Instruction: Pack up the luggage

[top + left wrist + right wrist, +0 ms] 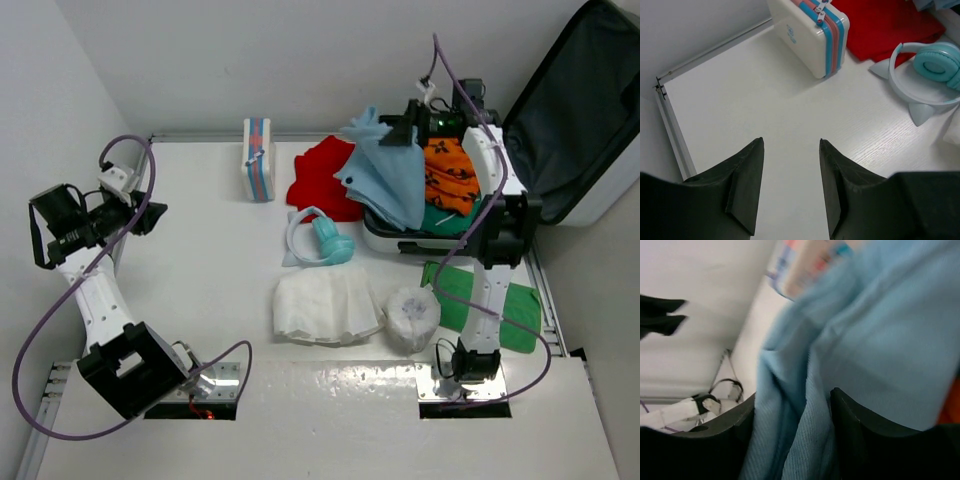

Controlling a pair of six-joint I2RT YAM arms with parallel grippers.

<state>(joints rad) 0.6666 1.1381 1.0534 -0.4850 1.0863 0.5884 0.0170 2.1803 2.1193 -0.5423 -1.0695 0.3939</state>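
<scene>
Light-blue cloth hung over the open luggage, clamped between the right fingers and bunched in the gap. Luggage sat at the tabletop's far right corner, lid leaning open to the right, orange garment and something green in the base. Near the left edge, left fingers were spread apart with nothing between them, over bare tabletop. Striped white case stood near the far edge. Red cloth and teal headphones lay between it and the luggage.
</scene>
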